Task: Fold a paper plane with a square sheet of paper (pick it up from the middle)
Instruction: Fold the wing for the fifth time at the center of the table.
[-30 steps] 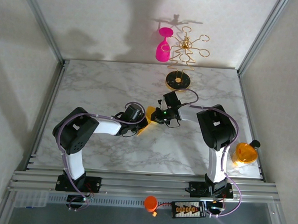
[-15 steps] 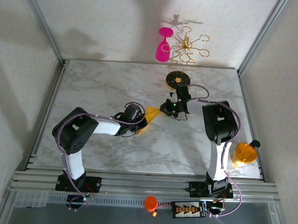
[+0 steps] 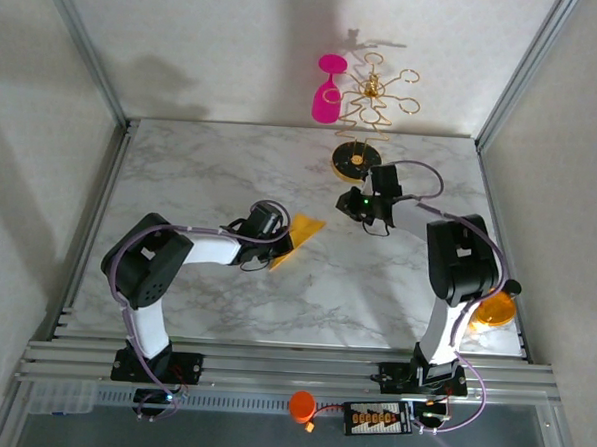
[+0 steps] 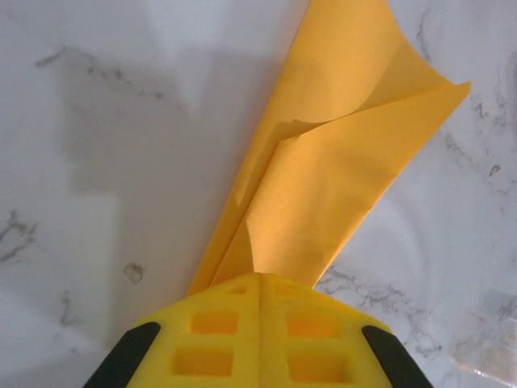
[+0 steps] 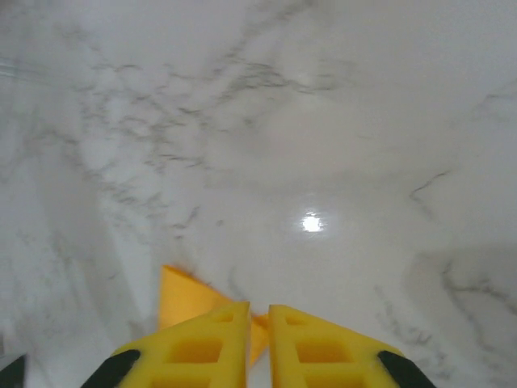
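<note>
Near the middle of the table [image 3: 201, 168], the left gripper [image 4: 260, 279] is clamped tight on the narrow end of the folded paper [image 4: 339, 178], whose loose flaps fan outward. The right gripper [image 5: 258, 311] hangs close by, clear of the paper, its jaws a slit apart and empty.

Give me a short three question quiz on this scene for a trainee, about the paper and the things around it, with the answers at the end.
1. True or false: the left fingers are shut on the folded paper.
2. What hangs from the gold stand? A: a pink wine glass. B: a paper plane. C: a blue mug.
3. Fill the gap: the orange disc lies at the ___ edge of the table, by the robot's own sides.

Key
1. True: the fingers meet with the paper pinched between them.
2. A: the pink wine glass hangs upside down.
3. Right.
</note>
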You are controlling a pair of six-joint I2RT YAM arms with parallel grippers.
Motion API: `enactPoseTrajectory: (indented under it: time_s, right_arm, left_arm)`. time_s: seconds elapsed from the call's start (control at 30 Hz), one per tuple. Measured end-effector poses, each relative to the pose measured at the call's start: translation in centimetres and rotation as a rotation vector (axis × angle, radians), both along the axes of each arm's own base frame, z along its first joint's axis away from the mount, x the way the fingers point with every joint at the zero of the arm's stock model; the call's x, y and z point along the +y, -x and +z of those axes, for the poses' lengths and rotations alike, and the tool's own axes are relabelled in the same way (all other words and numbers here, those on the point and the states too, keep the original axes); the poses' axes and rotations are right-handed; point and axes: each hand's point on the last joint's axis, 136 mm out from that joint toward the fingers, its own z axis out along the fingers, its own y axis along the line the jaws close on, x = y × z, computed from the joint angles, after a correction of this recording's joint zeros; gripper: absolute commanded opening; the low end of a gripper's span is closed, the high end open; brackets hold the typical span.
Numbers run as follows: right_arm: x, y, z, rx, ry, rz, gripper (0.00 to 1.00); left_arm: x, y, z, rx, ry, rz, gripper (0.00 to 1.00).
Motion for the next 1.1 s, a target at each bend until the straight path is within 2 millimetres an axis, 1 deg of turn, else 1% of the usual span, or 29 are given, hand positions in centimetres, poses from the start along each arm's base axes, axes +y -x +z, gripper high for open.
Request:
enactPoseTrajectory:
  time_s: [0.07,0.17,0.23,0.3,0.37,0.47,0.57,0.67,0.77,0.87,1.1]
  right_arm:
    - [0.8,0.5,0.8,-0.021,0.0,0.018,0.17]
    - [2.8,1.8,0.6,-0.018,0.005,0.068,0.17]
    - [4.3,2.8,-0.1,-0.004,0.008,0.115,0.17]
    - [6.0,4.0,-1.3,0.022,0.015,0.17,0.16]
    - [7.2,4.8,-2.6,0.053,0.025,0.209,0.16]
    - [8.3,5.7,-4.3,0.092,0.038,0.25,0.15]
    - [8.3,5.7,-5.3,0.117,0.052,0.256,0.14]
    - [8.2,5.0,-5.2,0.112,0.058,0.245,0.14]
    - [7.4,4.2,-5.4,0.116,0.06,0.219,0.14]
    - [6.2,3.3,-5.5,0.121,0.054,0.187,0.14]
    - [1.9,0.1,-5.3,0.104,0.074,0.064,0.15]
  left_arm:
    - [0.3,0.3,0.2,0.015,-0.01,-0.003,0.02]
    - [0.3,0.4,0.6,0.016,-0.015,-0.013,0.0]
    - [0.4,0.6,0.4,0.025,-0.024,-0.015,0.0]
    - [0.5,0.8,0.0,0.038,-0.034,-0.016,0.0]
    - [0.6,0.9,-0.2,0.043,-0.037,-0.016,0.0]
    - [0.6,0.9,-0.2,0.043,-0.037,-0.016,0.0]
    - [0.6,0.9,-0.3,0.043,-0.038,-0.015,0.0]
    - [0.5,0.8,-0.3,0.044,-0.039,-0.015,0.0]
    - [0.5,0.7,-0.3,0.04,-0.042,-0.016,0.0]
    - [0.5,0.6,-0.3,0.037,-0.043,-0.019,0.0]
    - [0.5,0.6,-0.3,0.034,-0.043,-0.022,0.0]
